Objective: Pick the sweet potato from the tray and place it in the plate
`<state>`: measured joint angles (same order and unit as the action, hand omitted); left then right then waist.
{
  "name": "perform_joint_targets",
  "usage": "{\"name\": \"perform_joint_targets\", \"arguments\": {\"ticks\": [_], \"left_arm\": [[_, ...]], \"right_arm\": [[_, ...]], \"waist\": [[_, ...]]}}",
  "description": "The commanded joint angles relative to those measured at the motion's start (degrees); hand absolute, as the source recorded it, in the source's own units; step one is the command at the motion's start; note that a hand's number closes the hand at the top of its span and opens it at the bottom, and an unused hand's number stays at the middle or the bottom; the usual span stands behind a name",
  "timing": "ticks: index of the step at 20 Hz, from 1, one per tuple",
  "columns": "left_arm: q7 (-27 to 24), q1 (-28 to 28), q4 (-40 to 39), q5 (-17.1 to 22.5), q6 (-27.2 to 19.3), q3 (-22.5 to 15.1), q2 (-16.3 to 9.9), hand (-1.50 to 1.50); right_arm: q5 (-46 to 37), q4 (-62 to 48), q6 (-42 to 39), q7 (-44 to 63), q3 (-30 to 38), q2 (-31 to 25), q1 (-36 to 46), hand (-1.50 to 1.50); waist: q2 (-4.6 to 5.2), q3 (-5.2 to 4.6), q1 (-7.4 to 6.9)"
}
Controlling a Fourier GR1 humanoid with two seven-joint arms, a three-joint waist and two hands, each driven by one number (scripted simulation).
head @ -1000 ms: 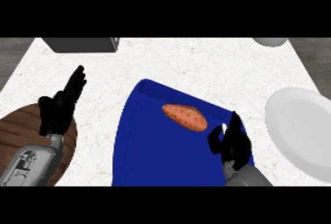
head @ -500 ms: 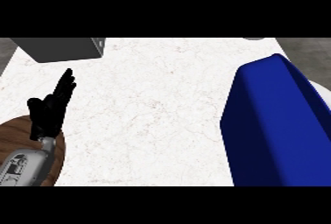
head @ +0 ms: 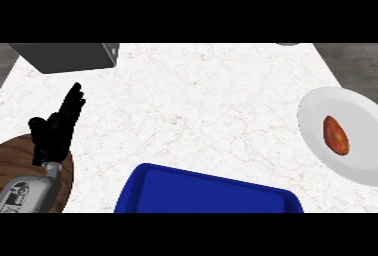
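The blue tray [head: 210,192], which was carrying the sweet potato [head: 337,135] a second ago, is now sitting bare at the tabletop's [head: 192,100] near edge, and the sweet potato is lying on the white plate [head: 317,107] to the tray's upper right, so the placing looks done. Its long axis is running roughly away from the robot, tilted slightly; which end is the tip is hard to tell. The left hand [head: 55,127] is resting left of the tray with fingers straight, holding nothing, while the right hand is showing nowhere.

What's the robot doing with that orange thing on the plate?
The sweet potato is lying on the white plate at the right, so the job looks done. Nothing is holding it. The blue tray at the bottom has nothing on the part that shows. The robot's left hand rests open at the left, fingers up, above a round wooden board. The right hand is out of view. A grey box sits at the top left.
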<state>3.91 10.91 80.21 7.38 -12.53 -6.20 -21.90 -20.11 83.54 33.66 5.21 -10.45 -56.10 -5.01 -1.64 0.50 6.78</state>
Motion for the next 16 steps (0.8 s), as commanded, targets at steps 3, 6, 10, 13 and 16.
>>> {"name": "perform_joint_targets", "arguments": {"ticks": [3,6,10,13,16], "left_arm": [[-1.0,-0.9,0.6,-0.9,-0.4,-0.8,0.7,0.0],[0.6,1.2,1.0,0.7,2.0,-0.4,0.1,0.0],[1.5,4.6,-0.3,-1.6,0.8,-1.5,1.7,0.0],[0.2,4.5,-0.1,-3.0,2.1,-3.5,3.5,0.0],[2.7,5.8,0.3,-2.9,3.1,-1.1,3.2,0.0]], "right_arm": [[19.3,0.4,-8.4,-20.7,10.2,-4.3,-4.0,1.5],[27.1,-4.3,-18.0,-29.4,15.2,-5.9,-4.6,1.5],[31.4,-16.4,-28.5,-38.2,20.1,-6.8,-4.5,1.5],[25.7,-22.0,-29.2,-39.3,15.1,-2.5,2.6,1.5],[22.3,-23.1,-29.9,-39.2,14.9,-0.3,3.7,1.5]], "waist": [[0.57,-0.11,-1.23],[1.23,-0.25,-3.45],[1.73,-0.38,-5.71],[1.89,-0.43,-7.22],[1.71,-0.48,-6.91]]}}
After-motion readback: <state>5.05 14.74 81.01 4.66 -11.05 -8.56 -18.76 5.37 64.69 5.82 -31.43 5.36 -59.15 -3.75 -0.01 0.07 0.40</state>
